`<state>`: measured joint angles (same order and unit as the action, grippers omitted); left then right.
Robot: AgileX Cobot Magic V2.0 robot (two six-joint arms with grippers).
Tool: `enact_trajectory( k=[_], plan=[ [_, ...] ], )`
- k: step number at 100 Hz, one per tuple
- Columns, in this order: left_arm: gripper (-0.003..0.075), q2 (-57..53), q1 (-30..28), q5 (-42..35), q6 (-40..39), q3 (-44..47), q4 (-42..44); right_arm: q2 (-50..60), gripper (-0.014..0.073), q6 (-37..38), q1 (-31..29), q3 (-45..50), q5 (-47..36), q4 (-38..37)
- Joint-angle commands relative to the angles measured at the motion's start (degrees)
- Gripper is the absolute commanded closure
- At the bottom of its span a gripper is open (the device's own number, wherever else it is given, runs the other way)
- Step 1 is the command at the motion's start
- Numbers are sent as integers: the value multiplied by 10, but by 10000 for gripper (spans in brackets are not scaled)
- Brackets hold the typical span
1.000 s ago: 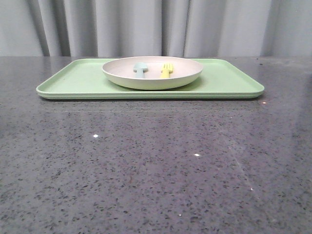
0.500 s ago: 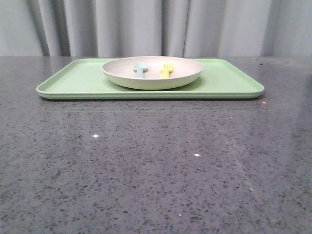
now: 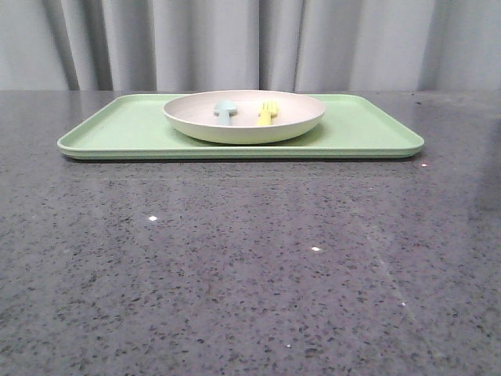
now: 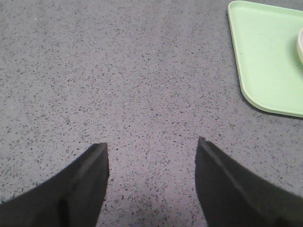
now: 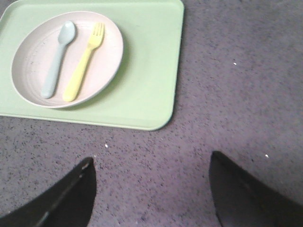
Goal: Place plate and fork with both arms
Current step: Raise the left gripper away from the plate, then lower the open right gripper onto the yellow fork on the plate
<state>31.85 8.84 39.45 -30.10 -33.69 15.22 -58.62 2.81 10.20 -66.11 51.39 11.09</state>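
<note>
The cream-white plate rests on the light-green tray at the far side of the table. Inside it lies the yellow fork, beside a pale blue spoon. In the left wrist view only the plate's rim peeks in over the tray's corner. My left gripper is open over bare countertop, well away from the tray. Open too is my right gripper, which hovers over the counter short of the tray's near edge. Neither gripper shows in the front view.
The grey speckled countertop stretches from the tray to the near edge. A grey curtain hangs behind the table.
</note>
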Motion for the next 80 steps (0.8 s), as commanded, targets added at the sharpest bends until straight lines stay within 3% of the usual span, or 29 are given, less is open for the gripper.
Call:
enact_trajectory(
  k=[1,42,66,80],
  plan=[
    [321,2,-1,-35,-6,-14,5,-48,84,-8,22,-59,-39,8],
    [321,2,-1,-35,-6,-14,5,-320,84,40,124,-313,1,1],
    [321,2,-1,-35,-6,-14,5,-445,84,157,187,-460,62,-128],
    [321,2,-1,-35,-6,-14,5,-501,84,192,213,-518,81,-161]
  ],
)
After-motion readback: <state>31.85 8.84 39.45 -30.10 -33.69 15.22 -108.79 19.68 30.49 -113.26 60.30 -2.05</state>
